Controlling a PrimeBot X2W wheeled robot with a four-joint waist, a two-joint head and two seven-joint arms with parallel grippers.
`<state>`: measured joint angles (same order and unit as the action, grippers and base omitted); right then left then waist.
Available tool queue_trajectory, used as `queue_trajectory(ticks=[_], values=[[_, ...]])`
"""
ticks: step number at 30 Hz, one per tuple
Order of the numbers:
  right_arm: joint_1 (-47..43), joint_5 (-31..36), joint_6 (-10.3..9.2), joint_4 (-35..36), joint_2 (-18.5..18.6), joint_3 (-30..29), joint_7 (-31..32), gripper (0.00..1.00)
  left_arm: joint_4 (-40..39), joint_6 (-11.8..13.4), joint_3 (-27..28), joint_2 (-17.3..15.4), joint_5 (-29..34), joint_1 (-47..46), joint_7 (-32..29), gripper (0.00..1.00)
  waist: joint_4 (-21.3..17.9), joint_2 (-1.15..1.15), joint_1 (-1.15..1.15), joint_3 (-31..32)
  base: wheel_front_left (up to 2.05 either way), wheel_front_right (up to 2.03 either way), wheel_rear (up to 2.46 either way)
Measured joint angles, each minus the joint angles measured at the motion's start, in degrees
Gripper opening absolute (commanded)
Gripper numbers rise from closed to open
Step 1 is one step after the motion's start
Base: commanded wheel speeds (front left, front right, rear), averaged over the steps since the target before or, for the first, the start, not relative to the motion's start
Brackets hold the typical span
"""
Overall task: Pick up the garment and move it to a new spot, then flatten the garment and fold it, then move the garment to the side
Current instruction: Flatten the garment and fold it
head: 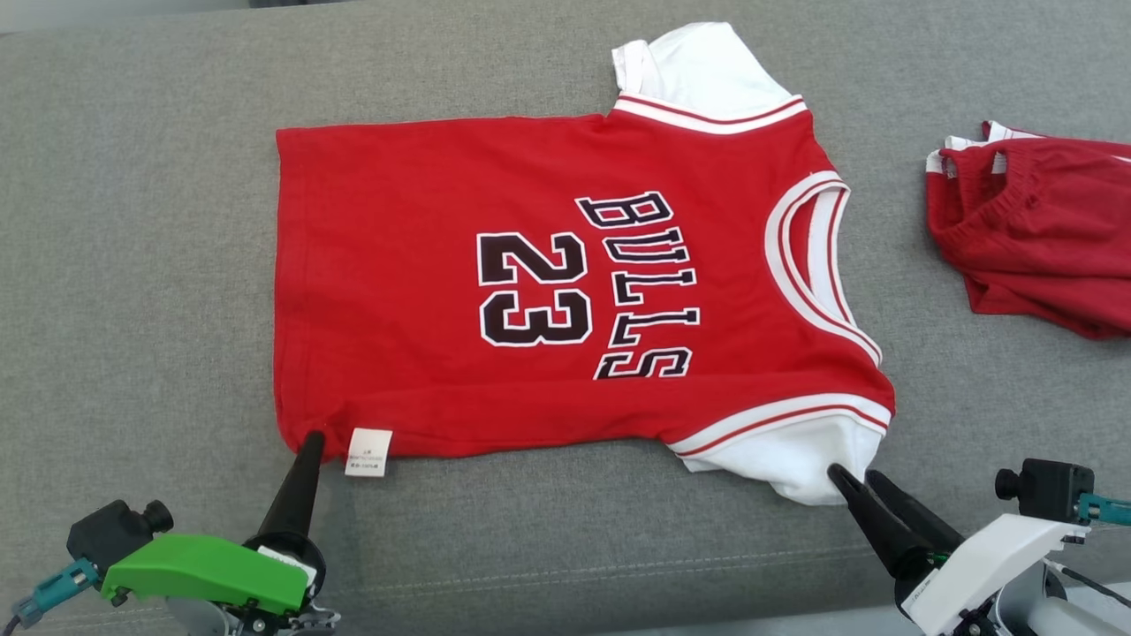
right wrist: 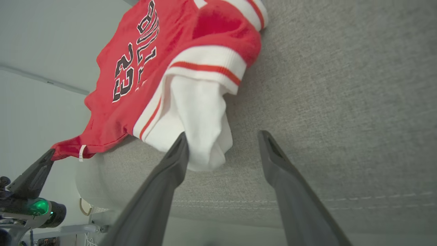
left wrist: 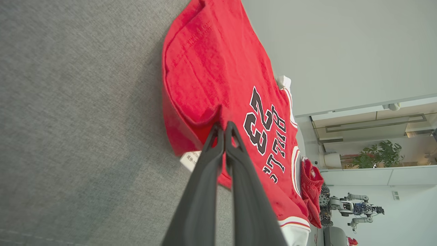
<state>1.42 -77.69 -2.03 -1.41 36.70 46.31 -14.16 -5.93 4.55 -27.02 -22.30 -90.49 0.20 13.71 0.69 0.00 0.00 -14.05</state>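
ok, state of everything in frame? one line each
jersey: spread flat, print side up, not folded
left gripper: shut, pinching the jersey's hem corner
right gripper: open at the white sleeve, not gripping it
shorts: bunched, lying apart from the jersey
care label: sticking out past the hem

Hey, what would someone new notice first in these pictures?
A red basketball jersey with black BULLS 23 lettering and white sleeves lies spread flat across the grey fabric surface. The left gripper pinches its lower hem corner shut, while the right gripper stands open at the near white sleeve. A crumpled red garment lies far right.
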Motion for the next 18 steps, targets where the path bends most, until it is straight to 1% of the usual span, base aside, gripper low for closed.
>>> queue_trajectory(ticks=[3,10,18], values=[[0.9,2.2,0.97,0.0,-0.1,0.2,0.0,1.0,0.0,0.0,-0.7,0.2,0.0,0.0,-0.1,0.0,0.4,0.0,0.0,-0.1,0.0,0.0,0.0],[0.9,4.5,2.0,-0.5,-1.2,1.9,0.0,1.0,0.7,0.0,-0.7,0.6,0.0,0.0,-0.1,0.0,1.8,0.0,0.0,-0.2,0.0,0.0,0.0],[0.5,7.3,2.1,-2.5,-2.1,3.9,0.0,1.0,1.0,0.0,-0.3,1.1,0.0,0.0,0.0,0.0,2.5,0.0,0.0,-0.2,0.0,0.0,0.0]])
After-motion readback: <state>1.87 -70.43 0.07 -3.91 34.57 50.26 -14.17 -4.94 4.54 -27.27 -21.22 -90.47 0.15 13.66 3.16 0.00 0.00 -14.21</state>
